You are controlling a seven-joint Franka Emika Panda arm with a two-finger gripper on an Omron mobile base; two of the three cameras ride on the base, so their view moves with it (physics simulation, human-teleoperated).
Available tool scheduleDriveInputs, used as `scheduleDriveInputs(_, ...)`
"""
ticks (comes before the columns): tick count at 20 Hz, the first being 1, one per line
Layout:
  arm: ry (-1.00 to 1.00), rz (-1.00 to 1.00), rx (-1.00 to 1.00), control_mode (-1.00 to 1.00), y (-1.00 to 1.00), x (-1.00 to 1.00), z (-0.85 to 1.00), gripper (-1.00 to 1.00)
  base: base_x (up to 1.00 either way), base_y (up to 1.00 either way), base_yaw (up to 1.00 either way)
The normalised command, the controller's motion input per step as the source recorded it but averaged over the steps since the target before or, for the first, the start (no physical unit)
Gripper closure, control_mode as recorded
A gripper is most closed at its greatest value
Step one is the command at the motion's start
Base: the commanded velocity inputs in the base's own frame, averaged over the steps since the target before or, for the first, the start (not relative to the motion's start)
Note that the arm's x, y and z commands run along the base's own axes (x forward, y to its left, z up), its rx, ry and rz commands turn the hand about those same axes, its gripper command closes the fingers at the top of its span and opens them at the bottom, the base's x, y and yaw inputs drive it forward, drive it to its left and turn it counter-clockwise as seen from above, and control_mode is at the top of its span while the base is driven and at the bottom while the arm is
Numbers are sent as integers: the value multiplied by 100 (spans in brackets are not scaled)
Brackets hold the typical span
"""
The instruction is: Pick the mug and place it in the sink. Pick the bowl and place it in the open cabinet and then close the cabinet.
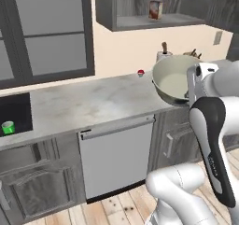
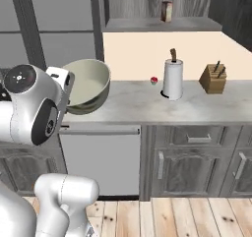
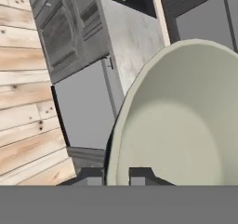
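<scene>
In the left base view, you hold the large round cream bowl (image 1: pixel 173 84) tilted above the right end of the grey marble counter (image 1: pixel 84 102). The small bright green mug (image 1: pixel 8 127) already sits in the black sink (image 1: pixel 16 113). Lift toward the open wall cabinet (image 1: pixel 140 14), levelling the bowl first.

In the right base view, the bowl's rim seems to meet the hand; the contact is partly hidden. Clear the shelf's front edge.

In the hand view, the gripper (image 3: pixel 116 175) pinches the bowl's rim, jaws nearly closed.
</scene>
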Motion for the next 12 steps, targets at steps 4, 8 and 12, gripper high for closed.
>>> scheduleDriveInputs(4, 0, 0, 0, 100, 0, 0, 0, 100, 2, -80, 34)
scheduleDriveInputs(8, 0, 0, 0, 100, 0, 0, 0, 100, 0, -63, 35)
scheduleDriveInputs(12, 0, 0, 0, 100, 0, 0, 0, 100, 0, -32, 36)
